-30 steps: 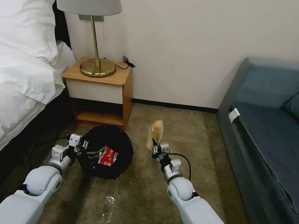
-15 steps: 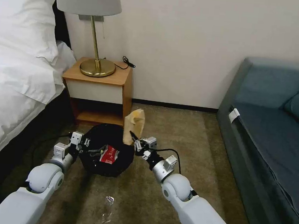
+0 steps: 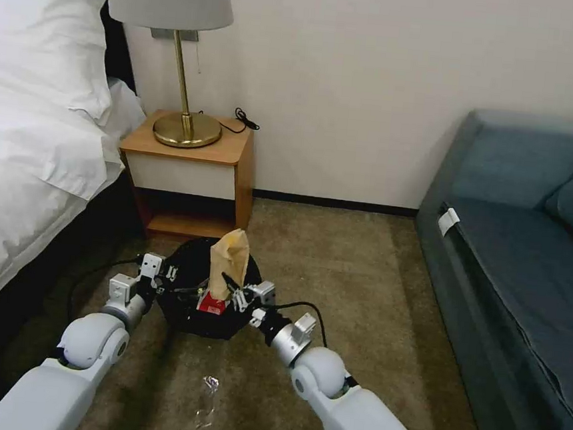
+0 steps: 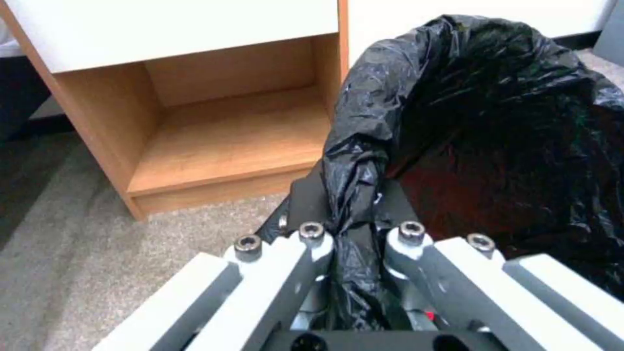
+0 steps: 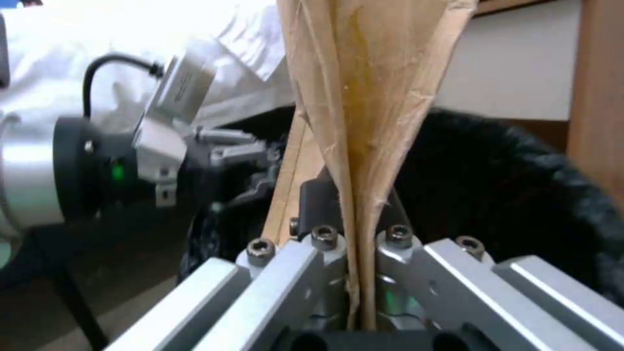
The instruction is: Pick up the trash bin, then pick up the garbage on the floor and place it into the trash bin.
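While the trash bin stands on the carpet just in front of the wooden nightstand, the left gripper is clamped on its black liner at the rim, on the side toward the bed. Over the bin's mouth, the right gripper pinches the tan paper bag upright. Inside lies a red-and-white packet. Nearer the robot than the bin, a clear plastic wrapper lies on the carpet.
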{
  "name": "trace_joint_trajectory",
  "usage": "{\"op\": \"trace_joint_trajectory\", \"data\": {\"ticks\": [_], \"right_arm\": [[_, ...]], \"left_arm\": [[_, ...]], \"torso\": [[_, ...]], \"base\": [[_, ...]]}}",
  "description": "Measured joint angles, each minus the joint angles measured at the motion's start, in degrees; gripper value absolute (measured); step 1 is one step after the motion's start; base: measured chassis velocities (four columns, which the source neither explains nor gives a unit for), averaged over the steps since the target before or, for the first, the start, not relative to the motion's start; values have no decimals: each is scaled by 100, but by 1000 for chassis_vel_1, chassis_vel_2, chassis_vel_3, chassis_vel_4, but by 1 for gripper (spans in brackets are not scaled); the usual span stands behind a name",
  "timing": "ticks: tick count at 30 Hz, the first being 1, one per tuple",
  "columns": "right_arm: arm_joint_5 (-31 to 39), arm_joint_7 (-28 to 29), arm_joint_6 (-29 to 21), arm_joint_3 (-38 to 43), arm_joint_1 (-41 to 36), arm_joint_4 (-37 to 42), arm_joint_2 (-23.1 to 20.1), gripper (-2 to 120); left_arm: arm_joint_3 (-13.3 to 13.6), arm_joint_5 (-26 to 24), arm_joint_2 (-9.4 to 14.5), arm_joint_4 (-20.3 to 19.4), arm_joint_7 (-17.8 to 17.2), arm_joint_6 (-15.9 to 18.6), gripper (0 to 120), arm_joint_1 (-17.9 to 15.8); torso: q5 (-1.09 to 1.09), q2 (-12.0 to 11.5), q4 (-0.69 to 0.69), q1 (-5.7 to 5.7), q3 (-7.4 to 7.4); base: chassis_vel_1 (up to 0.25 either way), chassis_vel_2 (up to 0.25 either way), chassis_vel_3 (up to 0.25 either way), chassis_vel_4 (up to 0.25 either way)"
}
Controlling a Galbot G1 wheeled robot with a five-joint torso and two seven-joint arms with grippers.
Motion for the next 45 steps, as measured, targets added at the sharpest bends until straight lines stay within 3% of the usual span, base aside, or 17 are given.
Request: {"op": "trace_joint_trajectory", "data": {"ticks": [11, 14, 18, 21, 22, 29, 31, 37, 39, 45], "right_arm": [[-187, -148, 175, -50, 41, -410, 204, 0], [-298, 85, 187, -106, 46, -447, 230, 0], [-359, 199, 232, -147, 46, -493, 228, 16], [-361, 205, 242, -153, 46, -512, 225, 21], [-361, 212, 245, -158, 46, -520, 219, 30], [-354, 232, 235, -173, 65, -521, 176, 50], [-342, 240, 219, -170, 81, -521, 157, 62], [-328, 271, 209, -157, 95, -519, 155, 79], [-303, 298, 199, -119, 114, -492, 169, 90], [-169, 395, 158, 33, 206, -394, 193, 100]], "left_arm": [[12, -42, -95, 87, -8, -5, 4, -20], [31, -36, -123, 127, -11, -8, 4, -34], [40, -24, -125, 164, -10, -10, 4, -52], [40, -25, -125, 175, -9, -11, 4, -62], [41, -29, -125, 184, -9, -11, 4, -77], [47, -43, -142, 200, -8, -13, 4, -109], [48, -52, -142, 211, -5, -13, 4, -120], [46, -69, -140, 215, -5, -14, 4, -129], [44, -72, -148, 211, -2, -17, 4, -108], [7, -129, -149, 177, 22, -25, 4, -55]], "torso": [[0, 0, 0, 0, 0], [0, 0, 0, 0, 0], [1, 0, 0, 0, 0], [1, 0, 0, 0, 0], [1, 0, 0, 0, 0], [0, 0, 0, 0, 0], [0, 0, 0, 0, 0], [0, 0, 0, 0, 0], [0, 0, -1, 0, 0], [0, 0, 0, 0, 0]], "base": [[0, 0, 0, 0], [0, 0, 0, 0], [0, 0, 0, 0], [0, 0, 0, 0], [0, 0, 0, 0], [0, 0, 0, 0], [0, 0, 0, 0], [0, 0, 0, 0], [0, 0, 0, 0], [0, 0, 0, 0]]}}
